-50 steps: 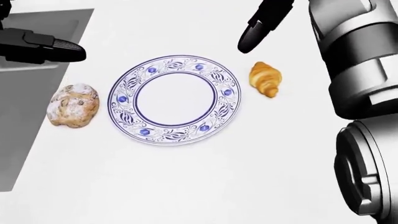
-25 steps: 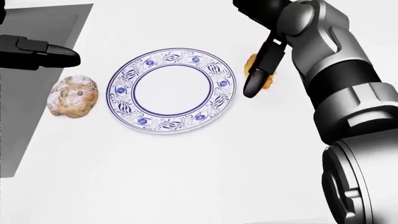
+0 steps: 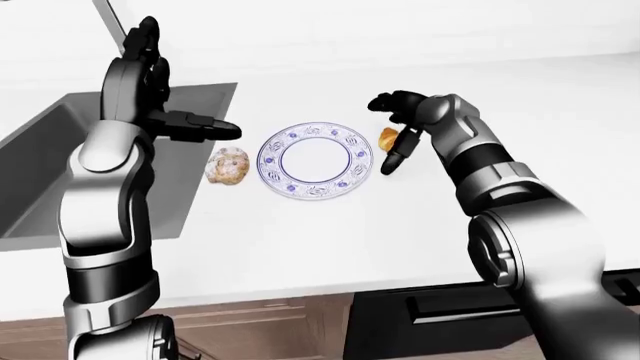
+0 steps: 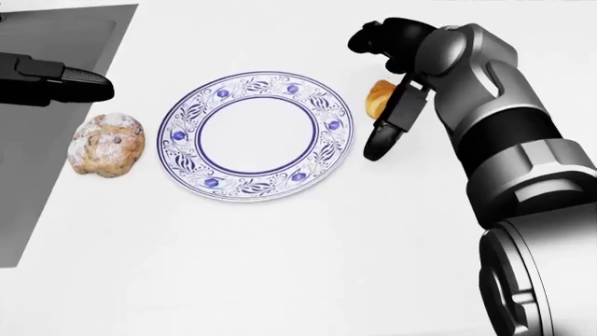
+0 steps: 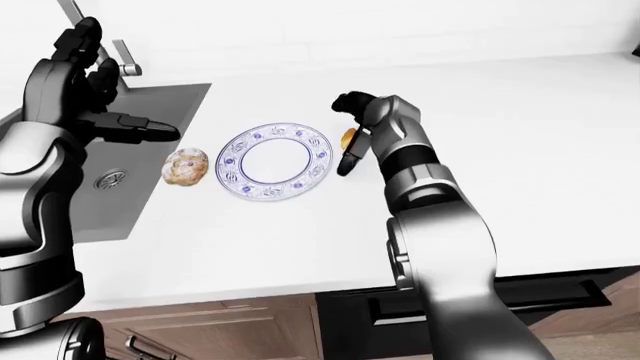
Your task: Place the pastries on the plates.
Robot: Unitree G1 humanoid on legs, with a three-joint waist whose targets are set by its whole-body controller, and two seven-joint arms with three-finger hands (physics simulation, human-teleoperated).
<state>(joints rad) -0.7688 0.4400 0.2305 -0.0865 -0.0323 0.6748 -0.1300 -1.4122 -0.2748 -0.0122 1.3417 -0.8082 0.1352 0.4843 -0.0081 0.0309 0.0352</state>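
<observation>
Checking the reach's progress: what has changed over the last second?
The right hand swung down from above the croissant and now stands around it, fingers open, not yet gripping. Plate, scone and left hand kept their places.

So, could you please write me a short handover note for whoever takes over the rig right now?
Right hand: over the croissant, open fingers around it, not visibly closed on it yet.
Left hand: raised and open near the sink, holding nothing.
Plate: bare, on the white counter. The round bun lies on the counter to its left in the head view, the croissant to its right.
Done: no pastry plated.
Left: grasp the croissant, set it on the plate, then handle the bun; only one plate shows.
</observation>
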